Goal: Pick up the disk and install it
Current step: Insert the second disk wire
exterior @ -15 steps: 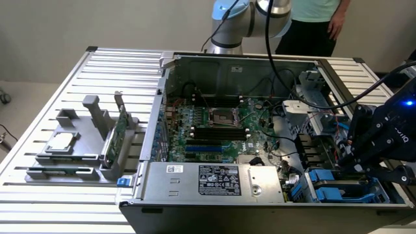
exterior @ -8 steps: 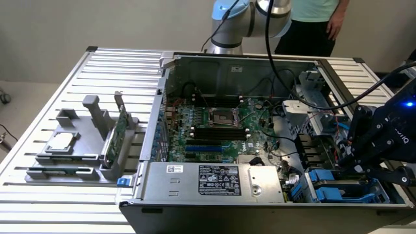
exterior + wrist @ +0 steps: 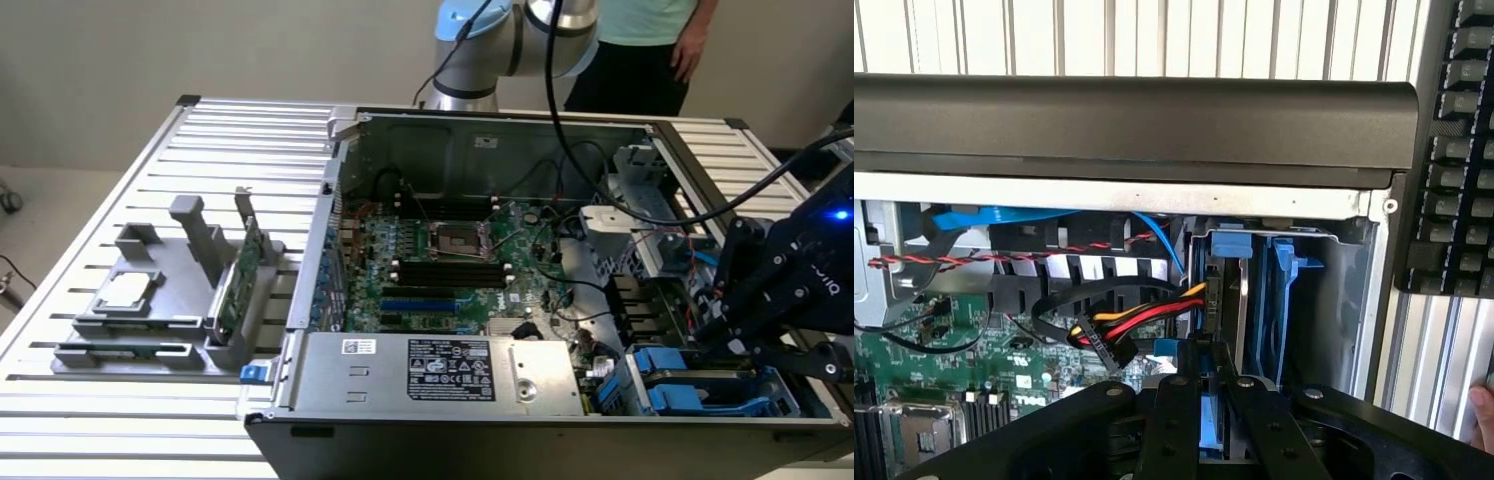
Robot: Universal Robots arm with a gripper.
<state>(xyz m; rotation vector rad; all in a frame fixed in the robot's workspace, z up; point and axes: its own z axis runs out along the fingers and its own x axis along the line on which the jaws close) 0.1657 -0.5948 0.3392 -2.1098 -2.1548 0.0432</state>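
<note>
My black gripper [image 3: 1209,385] reaches down into the drive bay at the corner of the open computer case [image 3: 400,395]. Its fingers [image 3: 1174,420] stand close together, shut on the thin blue edge of the disk [image 3: 1211,425], which stands on edge in a bay slot. The disk's blue carrier tab [image 3: 1232,245] rises beyond the fingertips. A second blue carrier [image 3: 1282,290] sits in the neighbouring slot. In the exterior view the gripper [image 3: 754,345] hangs over the bay's blue carriers [image 3: 694,398] at the case's near right corner.
Red, yellow and black power cables [image 3: 1139,325] lie close beside the fingers. The motherboard [image 3: 441,265] and power supply [image 3: 447,370] take up the case. A grey fixture [image 3: 147,290] with a chip and a green card stands at the exterior view's left. A keyboard [image 3: 1459,150] lies beside the case. A person [image 3: 641,50] stands behind the table.
</note>
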